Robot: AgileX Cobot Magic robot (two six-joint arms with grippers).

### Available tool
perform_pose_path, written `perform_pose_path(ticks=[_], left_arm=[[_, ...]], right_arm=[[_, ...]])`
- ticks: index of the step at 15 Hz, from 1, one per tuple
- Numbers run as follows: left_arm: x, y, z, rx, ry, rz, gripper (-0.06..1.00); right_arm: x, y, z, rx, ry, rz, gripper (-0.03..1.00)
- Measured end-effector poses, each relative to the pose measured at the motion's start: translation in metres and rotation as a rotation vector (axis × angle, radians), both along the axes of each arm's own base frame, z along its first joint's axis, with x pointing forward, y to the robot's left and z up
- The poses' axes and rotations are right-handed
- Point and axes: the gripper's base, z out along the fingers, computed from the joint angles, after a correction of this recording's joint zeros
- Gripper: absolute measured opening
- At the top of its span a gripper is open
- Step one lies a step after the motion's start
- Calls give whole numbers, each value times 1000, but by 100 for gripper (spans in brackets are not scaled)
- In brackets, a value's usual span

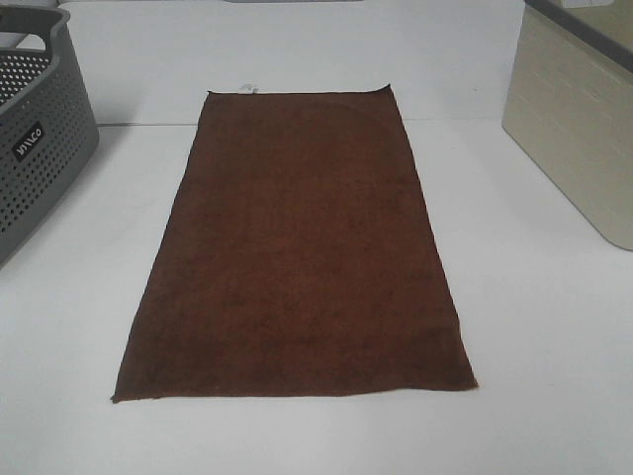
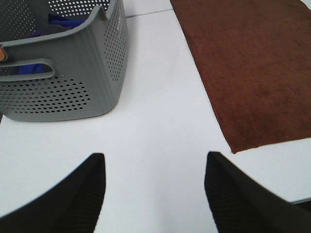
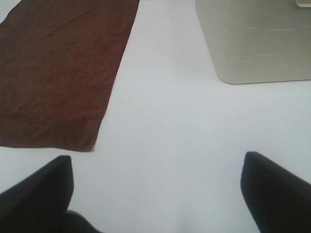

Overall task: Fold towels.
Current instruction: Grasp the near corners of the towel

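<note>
1. One dark reddish-brown towel [image 1: 297, 247] lies spread flat and unfolded in the middle of the white table [image 1: 534, 346], its long sides running near to far.
2. A small white tag [image 1: 247, 88] peeks out at its far short edge.
3. On the left stands a grey perforated basket [image 1: 40, 168] with blue cloth [image 2: 68, 22] inside; on the right, a beige bin [image 1: 579, 129].
4. Left gripper [image 2: 155, 154]: jaws partly open, holding nothing, above bare table between basket and towel.
5. Right gripper [image 3: 156, 155]: jaws wide apart and also empty, above bare table between towel and bin.
</note>
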Motion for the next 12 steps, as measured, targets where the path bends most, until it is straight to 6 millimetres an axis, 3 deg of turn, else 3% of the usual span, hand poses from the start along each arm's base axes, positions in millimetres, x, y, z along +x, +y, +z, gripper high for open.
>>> perform_pose_path(ticks=[12], left_arm=[[0, 0, 0, 0, 0, 0, 58]], right_arm=[[0, 0, 0, 0, 0, 0, 88]])
